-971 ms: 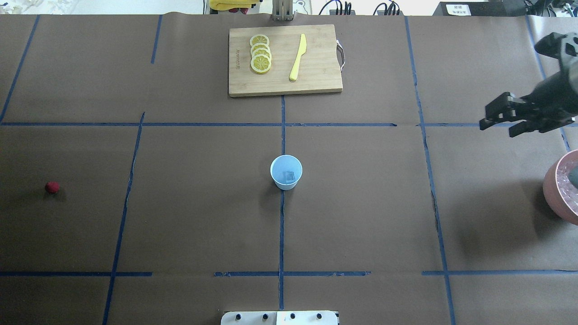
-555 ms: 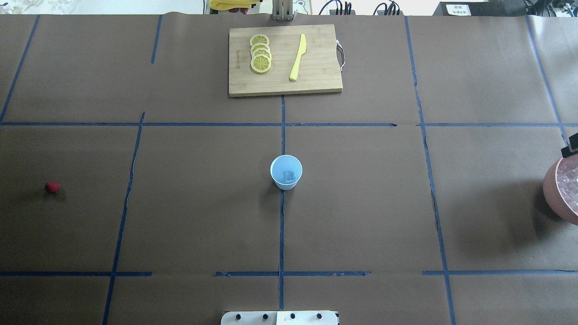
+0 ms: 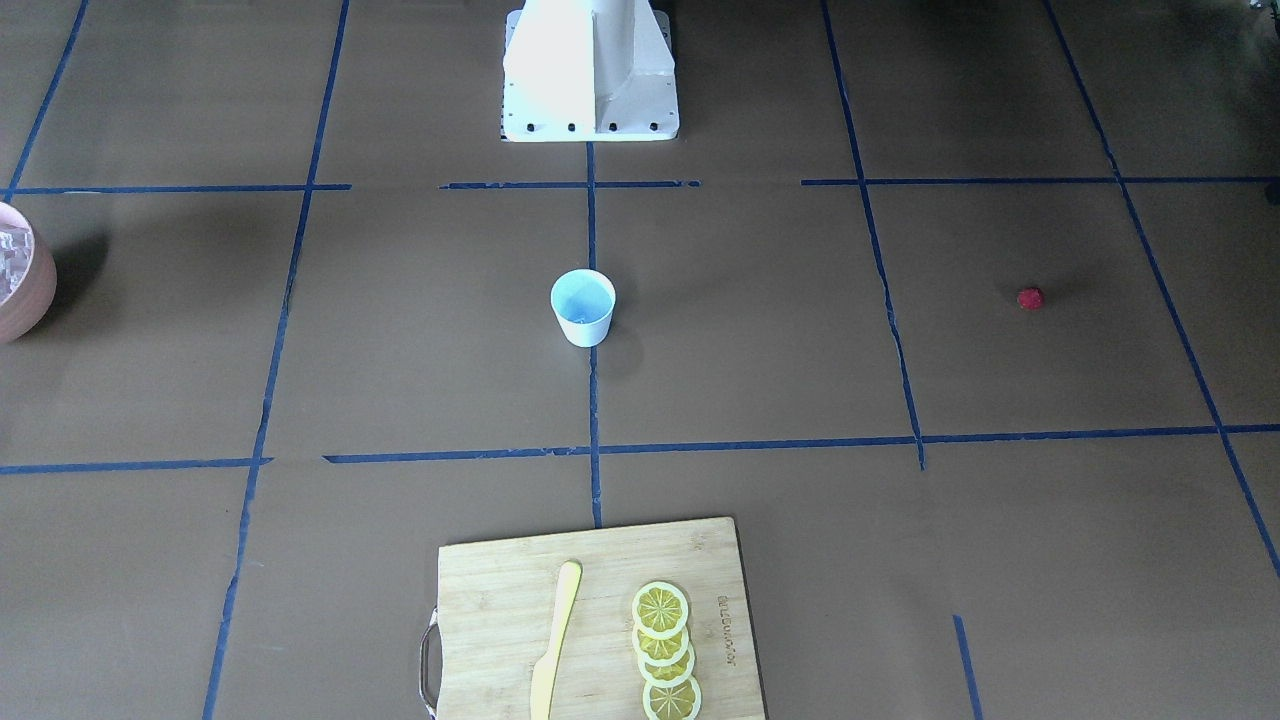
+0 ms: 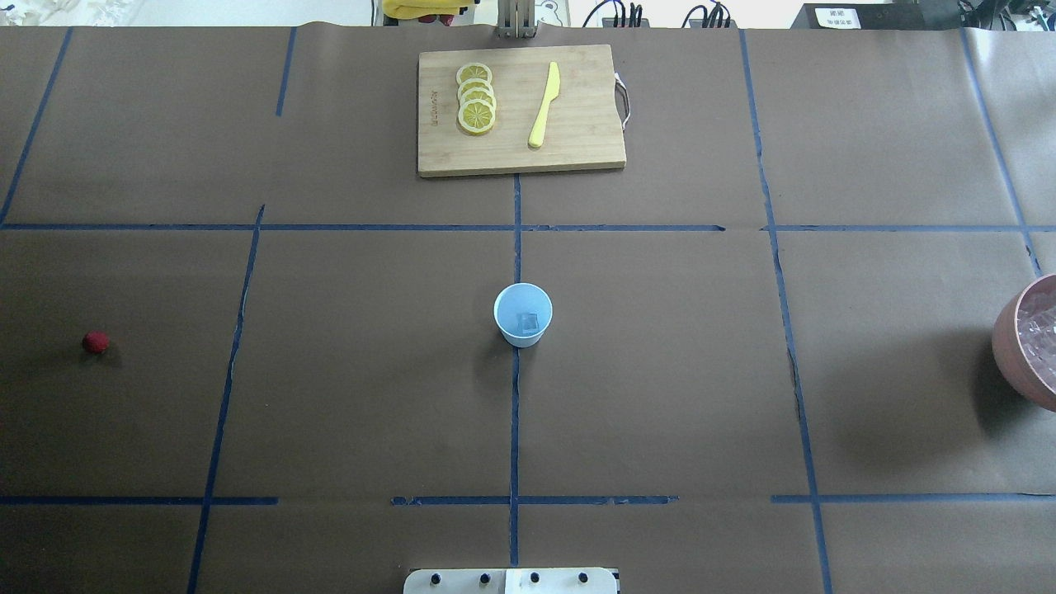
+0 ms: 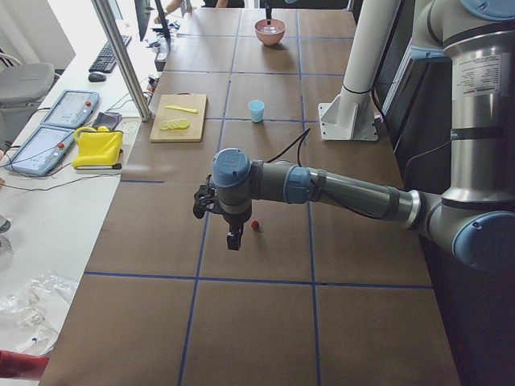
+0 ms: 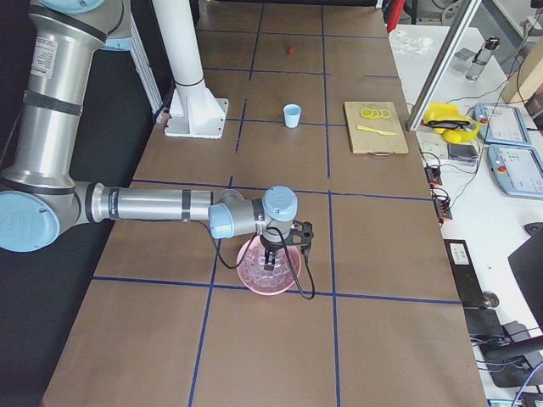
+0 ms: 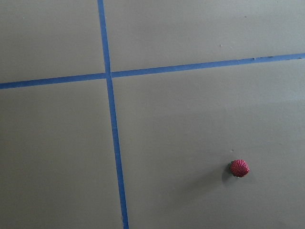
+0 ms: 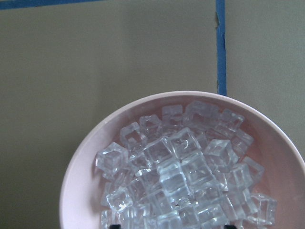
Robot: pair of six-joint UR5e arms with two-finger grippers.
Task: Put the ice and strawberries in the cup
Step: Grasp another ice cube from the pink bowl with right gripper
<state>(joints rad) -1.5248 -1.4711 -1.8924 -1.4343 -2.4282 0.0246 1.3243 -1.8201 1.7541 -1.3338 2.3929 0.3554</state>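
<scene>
The white cup [image 4: 523,314] with a pale blue inside stands mid-table and holds one ice cube [image 4: 528,321]; it also shows in the front view [image 3: 583,306]. The red strawberry [image 4: 96,342] lies far left on the table. In the left side view my left gripper [image 5: 233,240] hangs just beside the strawberry [image 5: 255,226]; I cannot tell if it is open. The left wrist view shows the strawberry [image 7: 239,168] and no fingers. My right gripper [image 6: 270,254] hovers over the pink bowl [image 6: 269,264] of ice [image 8: 181,167]. Its dark fingertips [image 8: 115,225] show wide apart, so it is open.
A wooden cutting board [image 4: 577,148] with several lemon slices [image 4: 476,97] and a yellow knife [image 4: 544,106] lies at the table's far side. The pink bowl [image 4: 1011,346] sits at the right edge. The robot base [image 3: 590,70] stands at the near side.
My right gripper has moved out of the overhead view past the right edge, toward the pink bowl. The cup, the ice cube in it and the strawberry have not moved.
</scene>
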